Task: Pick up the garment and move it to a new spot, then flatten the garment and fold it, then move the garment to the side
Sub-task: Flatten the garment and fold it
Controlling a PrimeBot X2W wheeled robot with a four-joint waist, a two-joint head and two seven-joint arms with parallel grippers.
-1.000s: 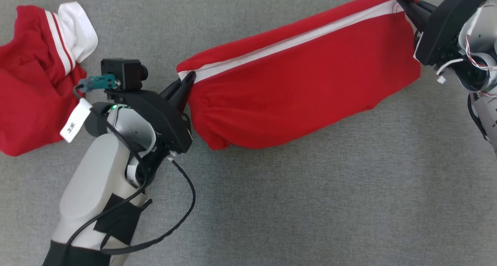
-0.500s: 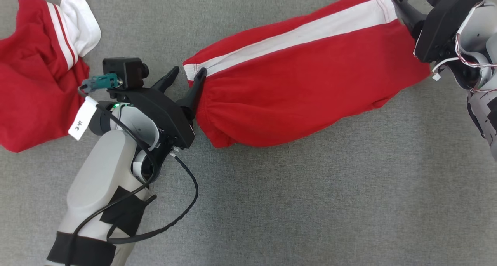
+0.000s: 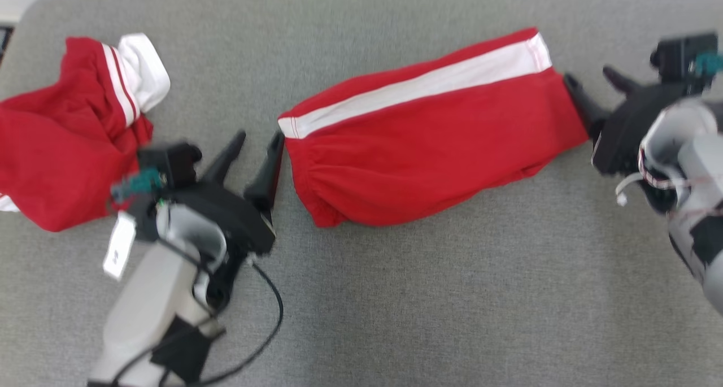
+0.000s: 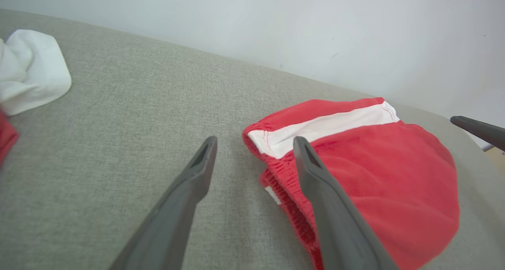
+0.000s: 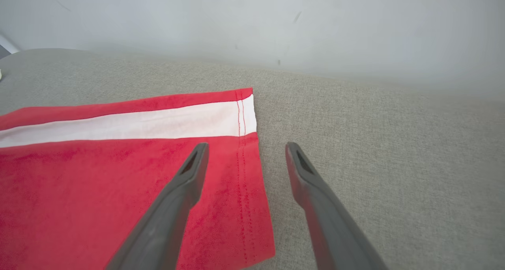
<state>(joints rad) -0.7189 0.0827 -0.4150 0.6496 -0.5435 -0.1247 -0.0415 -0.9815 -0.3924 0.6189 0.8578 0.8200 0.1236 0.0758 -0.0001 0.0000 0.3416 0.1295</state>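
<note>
my left claw [image 3: 260, 134] stands wide and holds nothing, just beside the gathered waistband [image 4: 276, 175] of the red shorts [image 3: 429, 149]. my right claw [image 3: 587, 74] is wide and empty too, at the stitched hem [image 5: 246, 175] on the other end. the shorts lie stretched out near the middle of the grey fabric worktop [image 3: 395, 296], white side stripe [image 3: 418, 87] on top and free of both claws. a second, crumpled red and white garment [image 3: 62, 149] sits well apart at my left. i judge the laying-out and flattening about finished, with the fold next. that calls for pinching one end low against the cloth, lifting it, and carrying it over to meet the other end squarely.
</note>
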